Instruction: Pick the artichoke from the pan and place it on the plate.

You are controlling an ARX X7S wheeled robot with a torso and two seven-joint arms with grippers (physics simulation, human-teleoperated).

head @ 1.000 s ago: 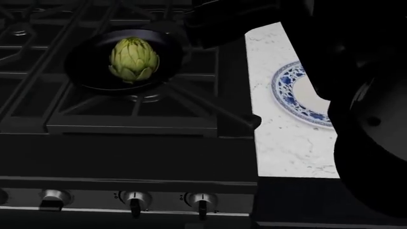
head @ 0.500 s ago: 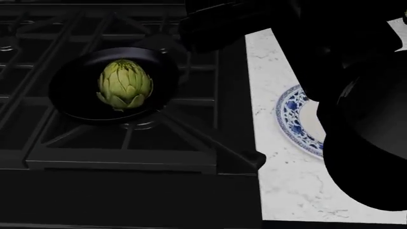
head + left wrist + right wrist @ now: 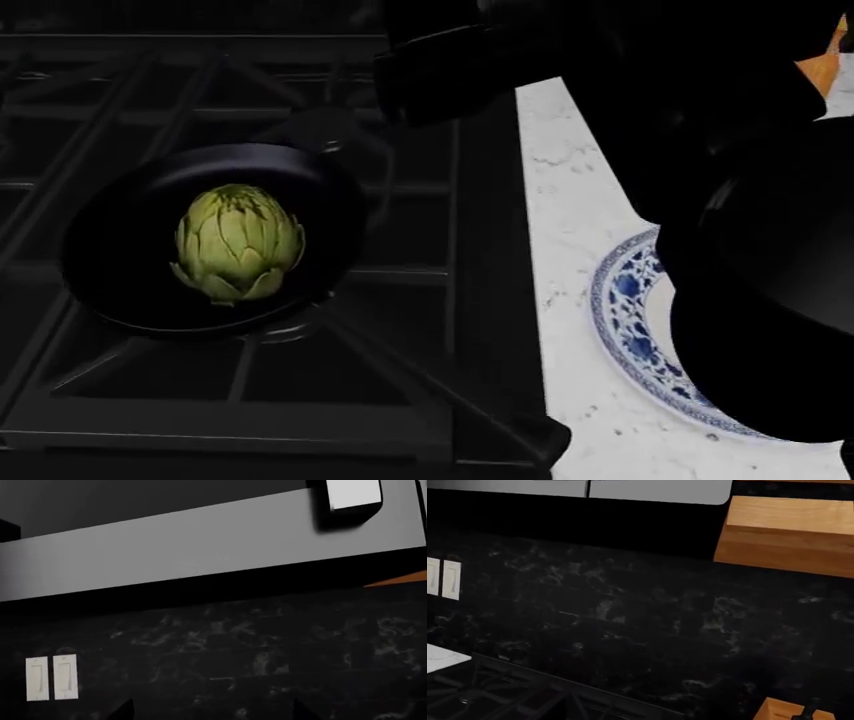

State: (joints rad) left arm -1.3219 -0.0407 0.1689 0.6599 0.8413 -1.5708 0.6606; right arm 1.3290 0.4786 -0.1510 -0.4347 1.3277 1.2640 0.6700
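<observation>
Yellow-green artichoke (image 3: 238, 242) sits untouched in the pan (image 3: 120, 290), plate (image 3: 627, 330) waiting alongside — approach stage, descent needed, finger state impossible to tell.

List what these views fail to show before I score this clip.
- Both end effectors: no fingers in any view; wrist cameras face the dark wall, so open or shut is unknown.
- Plate: head view, its right part is hidden behind the dark right arm.
- Artichoke: its underside is hidden.
</observation>
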